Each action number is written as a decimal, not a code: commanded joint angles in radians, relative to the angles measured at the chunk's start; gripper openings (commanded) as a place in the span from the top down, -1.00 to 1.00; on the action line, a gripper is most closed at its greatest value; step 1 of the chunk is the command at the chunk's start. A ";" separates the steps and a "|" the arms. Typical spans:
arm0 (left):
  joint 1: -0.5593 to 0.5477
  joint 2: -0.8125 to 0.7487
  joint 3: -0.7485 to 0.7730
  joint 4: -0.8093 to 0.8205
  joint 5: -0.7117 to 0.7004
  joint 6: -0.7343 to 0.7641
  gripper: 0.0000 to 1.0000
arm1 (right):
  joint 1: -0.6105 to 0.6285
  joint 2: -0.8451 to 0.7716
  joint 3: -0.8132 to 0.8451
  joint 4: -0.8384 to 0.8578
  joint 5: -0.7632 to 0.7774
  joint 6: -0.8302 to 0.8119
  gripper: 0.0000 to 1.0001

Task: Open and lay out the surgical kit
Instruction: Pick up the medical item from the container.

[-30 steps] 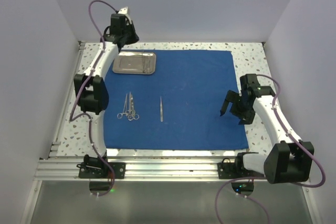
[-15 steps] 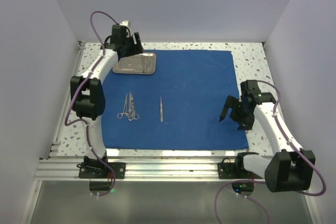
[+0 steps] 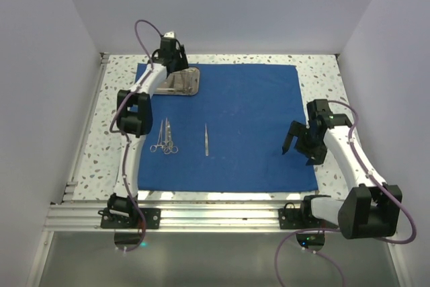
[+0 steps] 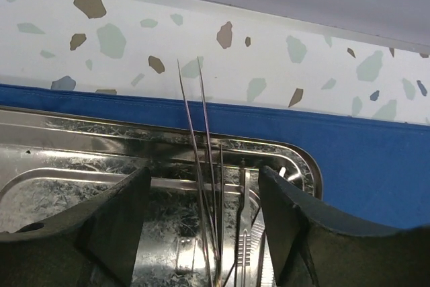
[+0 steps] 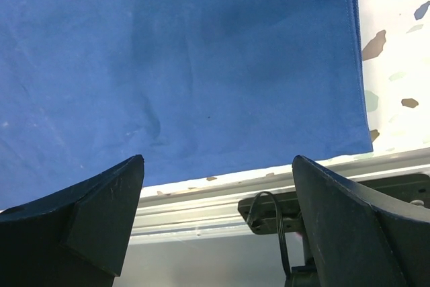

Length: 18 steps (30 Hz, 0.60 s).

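A royal-blue cloth sheet (image 3: 248, 119) lay flat across the speckled white counter (image 3: 322, 65). At its 11 o'clock corner sat a small rectangular shiny steel tray (image 3: 188, 84). The left tool (image 4: 205, 186) hung over the tray with its fingers (image 4: 114, 226) spread wide, gripping nothing. A fine two-pronged silver instrument (image 4: 191, 132) lay between them, its tips reaching past the tray's rim toward 12 o'clock. Toward 9 o'clock on the sheet, thin silver ring-handled scissors and forceps (image 3: 165, 138) lay side by side, with slim silver tweezers (image 3: 206, 139) near them at 3 o'clock. The right tool (image 5: 216, 162) hovered over the sheet's 4 o'clock edge, fingers parted and empty.
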 commanded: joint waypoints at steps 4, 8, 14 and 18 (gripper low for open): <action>-0.007 0.055 0.095 0.092 -0.061 0.027 -0.31 | -0.004 0.083 0.069 -0.012 0.035 -0.006 -0.93; -0.010 0.083 0.101 0.103 -0.053 0.042 -0.10 | -0.004 0.152 0.099 -0.003 0.035 -0.016 -0.93; -0.012 0.103 0.098 0.101 -0.081 0.082 0.16 | -0.006 0.224 0.143 0.016 0.048 -0.036 -0.93; -0.010 0.120 0.098 0.093 -0.076 0.091 0.26 | -0.007 0.284 0.163 0.033 0.043 -0.052 -0.93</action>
